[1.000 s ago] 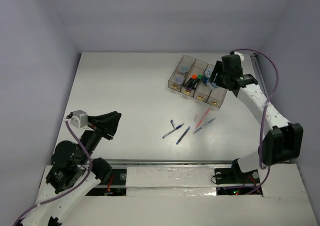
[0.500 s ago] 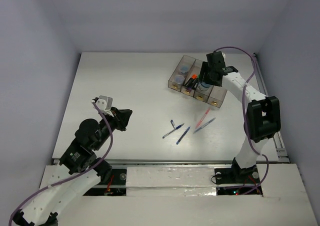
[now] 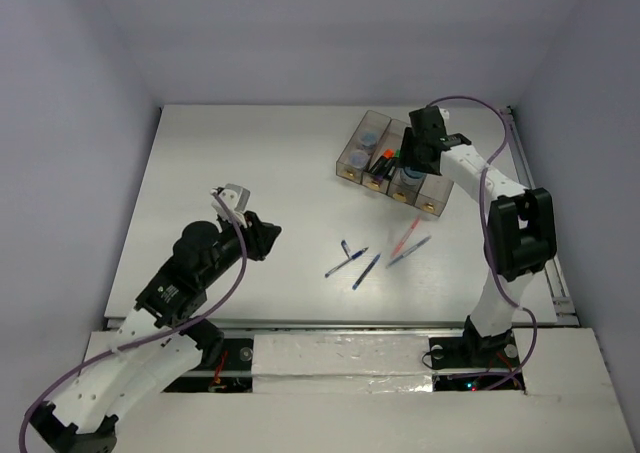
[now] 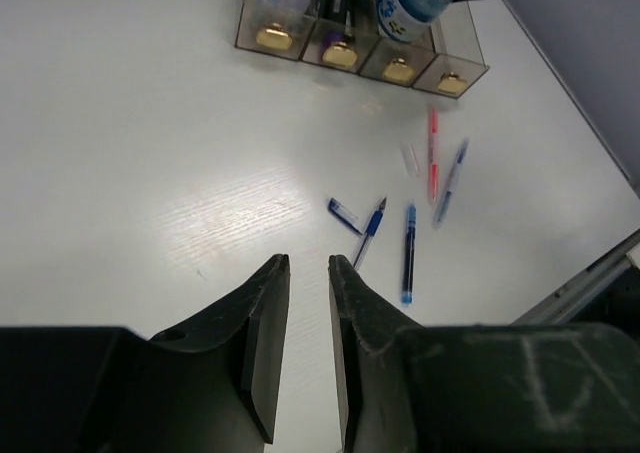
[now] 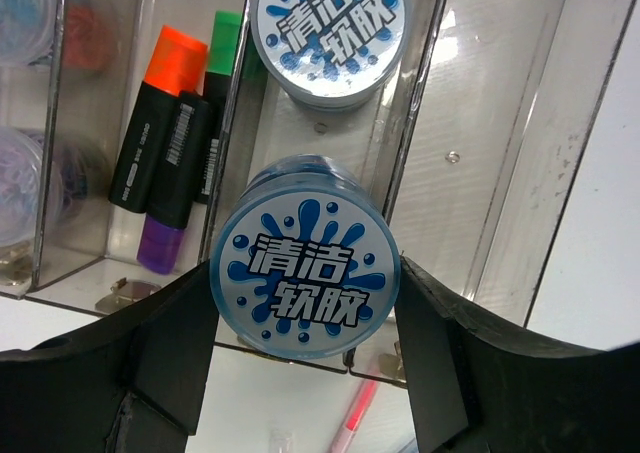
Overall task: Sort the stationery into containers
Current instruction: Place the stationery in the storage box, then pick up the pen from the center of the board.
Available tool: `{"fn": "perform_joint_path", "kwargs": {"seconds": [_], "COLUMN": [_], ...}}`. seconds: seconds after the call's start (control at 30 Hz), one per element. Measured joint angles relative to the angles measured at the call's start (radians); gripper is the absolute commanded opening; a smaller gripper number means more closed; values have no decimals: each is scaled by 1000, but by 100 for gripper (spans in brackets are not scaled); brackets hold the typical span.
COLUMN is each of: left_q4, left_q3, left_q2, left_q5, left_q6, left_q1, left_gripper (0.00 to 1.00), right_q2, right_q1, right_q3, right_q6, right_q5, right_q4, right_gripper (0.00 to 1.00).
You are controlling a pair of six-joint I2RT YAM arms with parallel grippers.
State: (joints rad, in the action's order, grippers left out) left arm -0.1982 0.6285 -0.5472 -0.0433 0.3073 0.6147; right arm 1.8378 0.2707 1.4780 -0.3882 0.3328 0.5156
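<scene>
Looking down on the white table (image 3: 250, 173), I see both arms reaching out from the near edge, the left arm (image 3: 190, 263) low over the bare left half and the right arm (image 3: 490, 183) stretched to the far right. The containers (image 3: 350, 165), four smoky-clear bins joined in a row, sit there at a slant. The right gripper (image 5: 305, 283) hangs over the row with its fingers (image 5: 165, 353) spread wide and pressed to either side of a blue-white tub (image 5: 305, 268), printed face towards the wrist camera. The tub sits above the near end of the bin just right of the one with the markers; whether it touches the bin I cannot tell. A second tub (image 5: 328, 33) of the same print lies deeper in that bin. The neighbouring bin holds an orange-capped marker (image 5: 165, 103), a green-capped marker (image 5: 225, 53) and a purple cap (image 5: 160, 243), packed side by side. The left gripper (image 4: 307, 265) hovers above bare tabletop, its jaws parted by only a narrow slit with nothing between them. Ahead of it, in front of the bins, the loose pens are scattered: a red pen (image 4: 433, 153), a blue pen (image 4: 408, 253) beside two more blue ones, and one short blue piece (image 4: 343, 211).
</scene>
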Motion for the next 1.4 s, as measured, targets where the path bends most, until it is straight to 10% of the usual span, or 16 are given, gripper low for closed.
{"fn": "perform_joint_path", "kwargs": {"seconds": [0.23,0.43,0.5,0.63,0.93,1.4], "left_q4": [0,1,0,7,18,204], "left_q3": [0,0,0,0,15,43], "left_q2": [-86,-148,-155,-159,-258,-683], "left_q5": [-64,-96,-97,-98,-34,283], "left_q6": [-2,-2,1,13,35,118], "left_q1": [-2,-2,-1,10,117,490], "left_gripper": [29,29,28,26,0,20], "right_q2": [16,11,0,-83,-459,-718], "right_q1": [6,6,6,13,174,274], "right_q3": [0,0,0,-39,-410,-742], "right_q6": [1,16,22,37,17,-38], "right_q5": [-8,-20,-28,-45,-171,-236], "right_q4": [0,-1,-1,-31,-179,-256], "right_gripper": [85,87,78,0,0,0]}}
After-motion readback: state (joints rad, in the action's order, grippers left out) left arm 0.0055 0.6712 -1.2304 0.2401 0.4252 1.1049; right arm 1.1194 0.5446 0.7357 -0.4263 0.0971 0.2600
